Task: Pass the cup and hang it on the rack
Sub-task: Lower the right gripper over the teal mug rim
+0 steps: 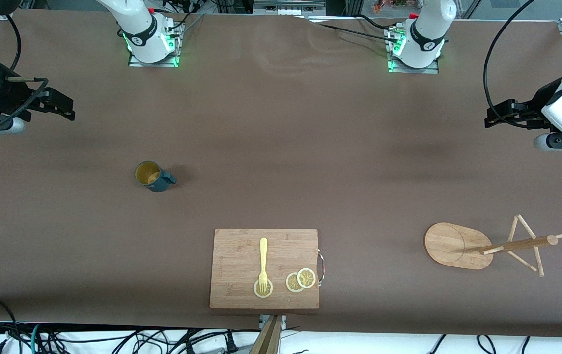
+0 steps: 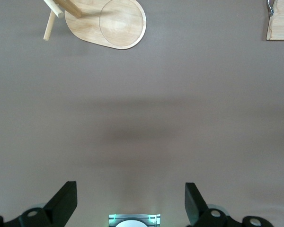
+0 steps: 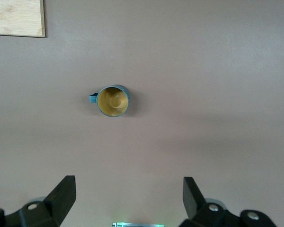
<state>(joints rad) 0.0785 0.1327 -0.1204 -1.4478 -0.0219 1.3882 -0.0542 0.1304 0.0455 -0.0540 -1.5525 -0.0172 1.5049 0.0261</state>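
Note:
The cup (image 1: pixel 154 176), dark teal with a yellow-ochre inside, stands upright on the brown table toward the right arm's end, and it also shows in the right wrist view as the cup (image 3: pixel 113 101). The rack (image 1: pixel 458 245), a light wooden mug tree with an oval base, post and thin pegs, stands toward the left arm's end; the left wrist view shows part of the rack (image 2: pixel 118 23). My right gripper (image 1: pixel 67 110) (image 3: pixel 128 182) hangs open and empty over the table at its own end. My left gripper (image 1: pixel 490 118) (image 2: pixel 130 188) is likewise open and empty over its end, apart from the rack.
A rectangular wooden cutting board (image 1: pixel 264 246) lies near the table's front edge, midway between the two ends. On it are a yellow fork (image 1: pixel 263 263) and three lemon slices (image 1: pixel 300 280). Cables run along the front edge.

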